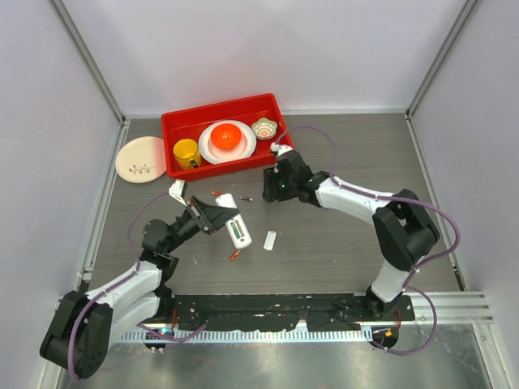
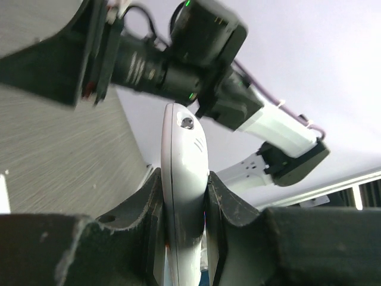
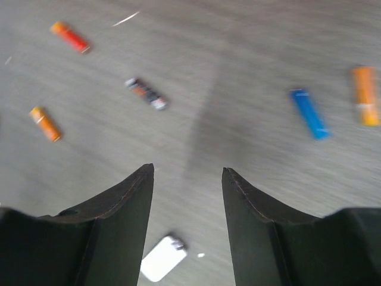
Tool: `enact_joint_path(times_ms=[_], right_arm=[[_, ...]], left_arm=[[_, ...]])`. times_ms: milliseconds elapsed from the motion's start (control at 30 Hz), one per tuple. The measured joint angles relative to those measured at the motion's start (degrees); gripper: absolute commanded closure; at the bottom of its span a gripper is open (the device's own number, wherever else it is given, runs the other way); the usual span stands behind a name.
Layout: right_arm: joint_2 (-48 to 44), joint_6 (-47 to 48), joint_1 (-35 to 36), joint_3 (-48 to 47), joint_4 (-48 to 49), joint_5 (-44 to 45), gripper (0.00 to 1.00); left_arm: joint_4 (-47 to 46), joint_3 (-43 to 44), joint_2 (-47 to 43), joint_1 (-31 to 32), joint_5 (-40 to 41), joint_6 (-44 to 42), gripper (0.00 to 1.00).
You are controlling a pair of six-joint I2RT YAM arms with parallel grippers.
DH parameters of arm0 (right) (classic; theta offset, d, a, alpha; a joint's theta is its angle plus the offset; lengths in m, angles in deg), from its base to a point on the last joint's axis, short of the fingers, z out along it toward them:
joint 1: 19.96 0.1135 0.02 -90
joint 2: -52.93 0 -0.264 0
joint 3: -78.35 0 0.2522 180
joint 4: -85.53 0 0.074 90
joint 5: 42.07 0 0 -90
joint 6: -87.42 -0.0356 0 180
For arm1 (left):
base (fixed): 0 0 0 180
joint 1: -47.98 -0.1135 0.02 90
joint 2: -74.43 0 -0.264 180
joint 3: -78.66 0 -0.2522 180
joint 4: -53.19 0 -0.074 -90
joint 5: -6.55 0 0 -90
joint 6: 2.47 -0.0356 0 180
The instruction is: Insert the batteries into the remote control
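Observation:
My left gripper (image 1: 220,217) is shut on the white remote control (image 1: 236,227), holding it edge-on between the fingers in the left wrist view (image 2: 183,161). Its open compartment shows something green (image 1: 239,235). My right gripper (image 1: 275,188) is open and empty above the table (image 3: 187,170). Below it lie loose batteries: a red-orange one (image 3: 70,36), a dark one (image 3: 146,93), an orange one (image 3: 45,123), a blue one (image 3: 309,113) and another orange one (image 3: 364,95). A red battery (image 1: 233,254) lies near the remote.
A small white cover piece (image 1: 270,241) lies right of the remote and shows between my right fingers (image 3: 164,257). A red tray (image 1: 174,126) at the back holds a yellow cup (image 1: 186,153), a plate with an orange bowl (image 1: 228,138) and a small bowl (image 1: 264,128). A cream plate (image 1: 141,159) sits at far left.

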State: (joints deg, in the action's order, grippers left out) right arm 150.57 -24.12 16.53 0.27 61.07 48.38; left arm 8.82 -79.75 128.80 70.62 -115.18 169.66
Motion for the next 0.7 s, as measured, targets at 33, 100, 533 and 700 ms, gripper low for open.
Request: enact_joint_path(times_ms=[33, 100, 533, 700], right_arm=[[0.79, 0.55, 1.57, -0.74, 0.2, -0.83, 0.45], [1.4, 1.18, 4.98, -0.74, 0.59, -2.4, 0.45], [9.53, 4.79, 10.86, -3.56, 3.56, 1.46, 0.45], [16.65, 7.89, 10.69, -11.1, 3.08, 5.75, 0.44]], left_arm=[[-0.59, 0.0, -0.74, -0.92, -0.68, 0.59, 1.0], [-1.51, 0.0, -2.78, -2.71, -1.29, 1.81, 1.0], [-2.95, -0.11, -7.76, -8.52, -2.45, 6.21, 1.0], [-2.95, -0.39, -8.17, -9.38, -2.62, 7.02, 1.0]])
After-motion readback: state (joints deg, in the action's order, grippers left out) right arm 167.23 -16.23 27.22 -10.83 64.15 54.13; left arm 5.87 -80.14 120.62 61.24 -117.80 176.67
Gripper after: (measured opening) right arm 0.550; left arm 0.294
